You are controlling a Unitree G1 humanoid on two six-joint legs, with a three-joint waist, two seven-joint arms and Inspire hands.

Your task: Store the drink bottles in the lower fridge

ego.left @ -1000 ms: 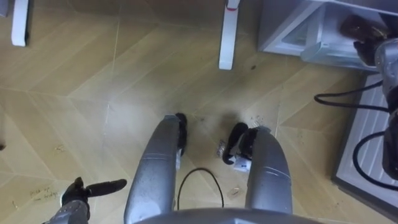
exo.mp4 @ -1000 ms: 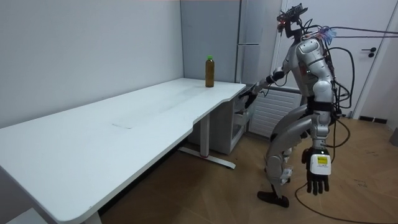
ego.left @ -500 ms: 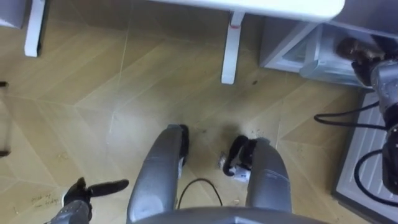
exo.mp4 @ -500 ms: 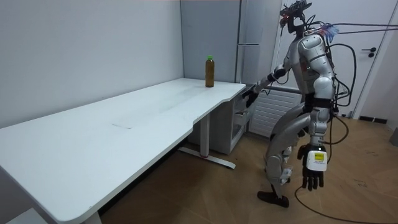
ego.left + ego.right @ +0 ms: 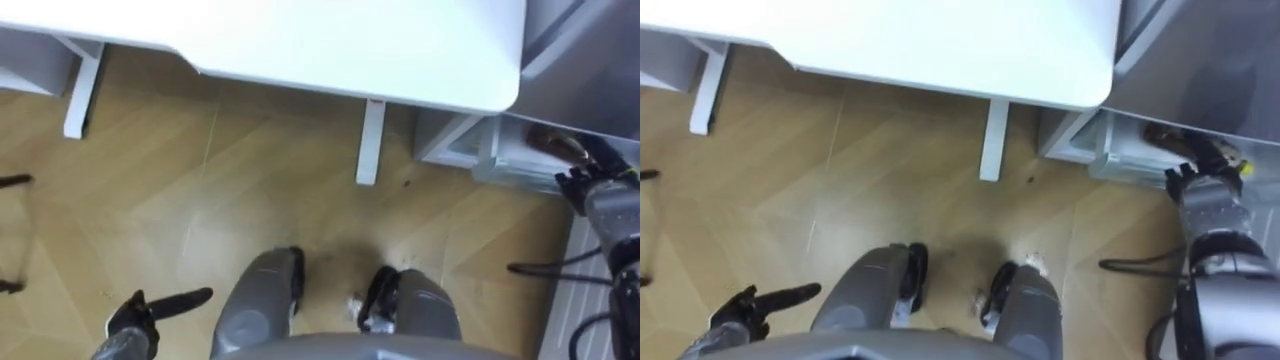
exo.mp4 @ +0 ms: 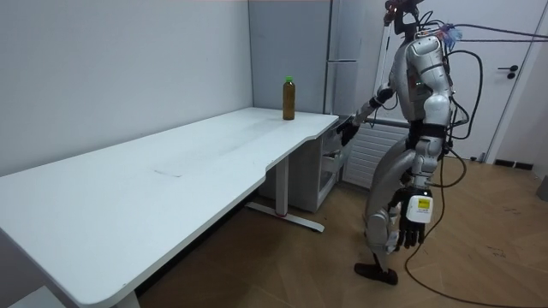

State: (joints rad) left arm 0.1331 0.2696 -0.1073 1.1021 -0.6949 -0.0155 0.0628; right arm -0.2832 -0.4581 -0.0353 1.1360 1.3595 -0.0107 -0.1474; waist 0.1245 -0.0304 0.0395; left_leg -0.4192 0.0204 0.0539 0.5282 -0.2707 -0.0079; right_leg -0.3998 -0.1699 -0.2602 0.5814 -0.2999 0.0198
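Standing beside desk; room view: bottle atop; left hand fingers straight, empty; right hand unclear.

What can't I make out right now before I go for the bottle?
- right hand at the lower fridge: whether it grips the door; a dark blur in the eye views, too small in the room view.
- lower fridge's inside: under the table corner in the eye views, behind the table in the room view.
- bottle label: too small, room view.
- left forearm: cut by the eye views' lower edge.
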